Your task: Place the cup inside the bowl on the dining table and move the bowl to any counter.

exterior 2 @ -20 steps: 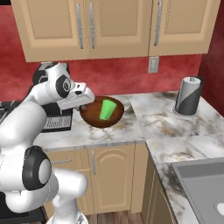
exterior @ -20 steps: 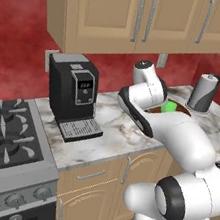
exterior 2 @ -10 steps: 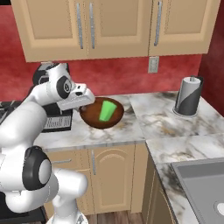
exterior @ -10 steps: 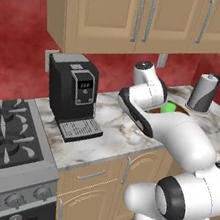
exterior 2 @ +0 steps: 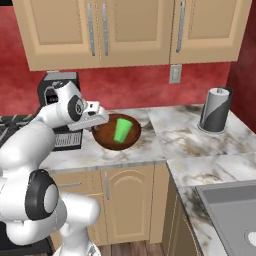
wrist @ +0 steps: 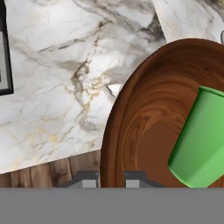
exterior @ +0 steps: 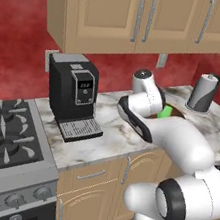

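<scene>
While the fingers (wrist: 111, 178) pinch its rim, bowl (exterior 2: 107, 141) over counter (exterior 2: 175, 131), green cup (exterior 2: 122, 131) leaning inside.

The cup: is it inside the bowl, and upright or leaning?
Inside, leaning: the cup rests tilted against the inner wall of the bowl.

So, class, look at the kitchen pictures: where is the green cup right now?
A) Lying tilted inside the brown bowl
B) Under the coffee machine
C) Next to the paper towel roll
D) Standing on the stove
A: the cup leans at a slant inside the bowl, which is held above the counter with the gripper clamped on its rim.
</scene>
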You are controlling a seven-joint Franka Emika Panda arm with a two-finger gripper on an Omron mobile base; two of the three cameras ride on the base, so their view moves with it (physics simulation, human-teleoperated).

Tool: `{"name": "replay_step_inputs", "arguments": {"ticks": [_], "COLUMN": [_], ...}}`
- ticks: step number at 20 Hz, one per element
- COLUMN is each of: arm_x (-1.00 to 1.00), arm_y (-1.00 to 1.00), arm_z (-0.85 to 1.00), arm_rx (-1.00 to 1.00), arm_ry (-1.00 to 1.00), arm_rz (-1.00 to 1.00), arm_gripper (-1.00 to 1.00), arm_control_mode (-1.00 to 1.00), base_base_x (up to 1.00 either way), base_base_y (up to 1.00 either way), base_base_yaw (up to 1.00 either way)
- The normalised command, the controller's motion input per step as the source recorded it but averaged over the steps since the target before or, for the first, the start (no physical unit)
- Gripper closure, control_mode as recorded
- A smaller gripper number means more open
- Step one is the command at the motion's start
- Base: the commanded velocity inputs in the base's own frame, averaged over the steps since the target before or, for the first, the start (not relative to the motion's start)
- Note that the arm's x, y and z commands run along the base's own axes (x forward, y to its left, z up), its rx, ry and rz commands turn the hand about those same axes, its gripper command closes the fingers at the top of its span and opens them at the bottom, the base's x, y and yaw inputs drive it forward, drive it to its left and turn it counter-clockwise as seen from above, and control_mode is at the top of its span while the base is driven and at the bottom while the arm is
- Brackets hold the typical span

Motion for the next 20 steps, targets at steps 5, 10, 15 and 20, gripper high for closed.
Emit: {"name": "replay_step_inputs", "arguments": {"ticks": [5,10,15,20], "arm_x": [0.0,0.0,0.01,0.09], "arm_y": [0.0,0.0,0.0,0.0], "arm_z": [-0.21,-0.04,0.0,0.0], "arm_rx": [0.0,0.0,0.0,-0.01], "arm_ry": [-0.12,-0.13,-0.01,0.1], "arm_rz": [0.06,0.07,0.02,0.01], "arm_gripper": [1.0,1.0,1.0,1.0], "arm_control_mode": [-1.0,-1.0,-1.0,-1.0], "base_base_x": [0.0,0.0,0.0,0.0], "base_base_y": [0.0,0.0,0.0,0.0], "base_base_yaw": [0.0,0.0,0.0,0.0]}}
